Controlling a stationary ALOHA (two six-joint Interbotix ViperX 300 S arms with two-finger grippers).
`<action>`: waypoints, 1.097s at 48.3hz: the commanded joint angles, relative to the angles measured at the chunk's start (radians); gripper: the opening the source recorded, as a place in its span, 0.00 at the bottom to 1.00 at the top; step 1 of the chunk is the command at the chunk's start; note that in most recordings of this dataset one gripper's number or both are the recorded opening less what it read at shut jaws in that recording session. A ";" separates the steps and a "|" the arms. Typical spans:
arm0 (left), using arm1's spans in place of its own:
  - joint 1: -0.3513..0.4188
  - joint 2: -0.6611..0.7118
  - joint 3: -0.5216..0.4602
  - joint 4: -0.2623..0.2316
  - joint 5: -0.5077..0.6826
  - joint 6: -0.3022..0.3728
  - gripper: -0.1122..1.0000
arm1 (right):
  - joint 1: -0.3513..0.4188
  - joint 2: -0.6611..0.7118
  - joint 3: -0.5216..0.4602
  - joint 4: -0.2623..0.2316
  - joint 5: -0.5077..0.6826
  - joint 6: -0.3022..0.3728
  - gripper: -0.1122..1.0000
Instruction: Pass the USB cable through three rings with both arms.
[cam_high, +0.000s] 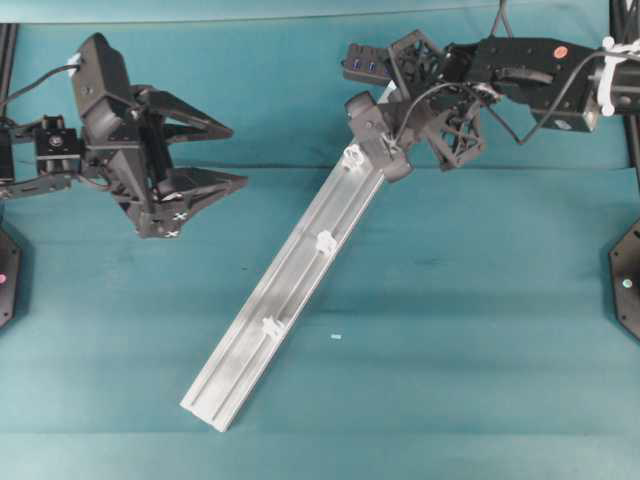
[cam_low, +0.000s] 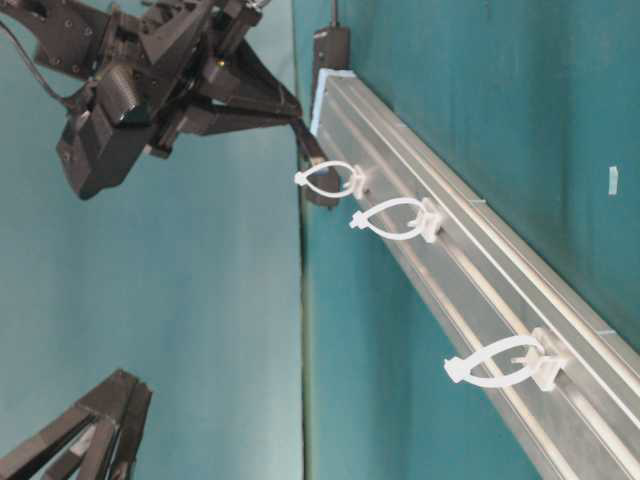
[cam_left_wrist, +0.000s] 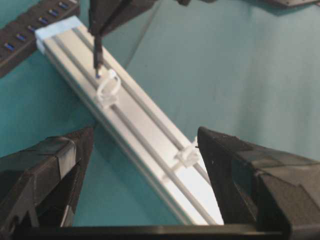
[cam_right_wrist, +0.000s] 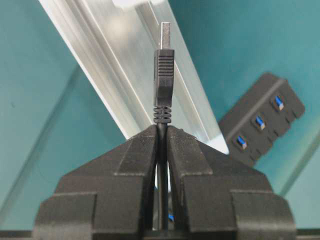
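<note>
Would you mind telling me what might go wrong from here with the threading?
1. The right gripper pinches the USB cable just behind its plug, right at the first ring; slightly off line, the plug may catch the loop.
2. The left gripper stands open, away from the rail, so nothing is ready to take the plug.

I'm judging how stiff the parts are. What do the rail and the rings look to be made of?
Rail: likely aluminium, matte silver with straight extruded grooves and soft glare. Rings: probably whitish plastic, slightly translucent thin loops like cable ties, so likely flexible.
</note>
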 joint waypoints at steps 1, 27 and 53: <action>0.003 0.017 -0.026 0.003 -0.015 0.002 0.91 | 0.015 0.009 -0.002 0.003 -0.009 -0.009 0.18; 0.003 0.020 -0.040 0.003 -0.015 -0.002 0.91 | 0.066 0.023 0.000 0.005 -0.054 -0.011 0.18; 0.003 0.069 -0.032 0.003 -0.031 0.002 0.91 | 0.078 0.035 0.000 0.107 -0.143 -0.011 0.18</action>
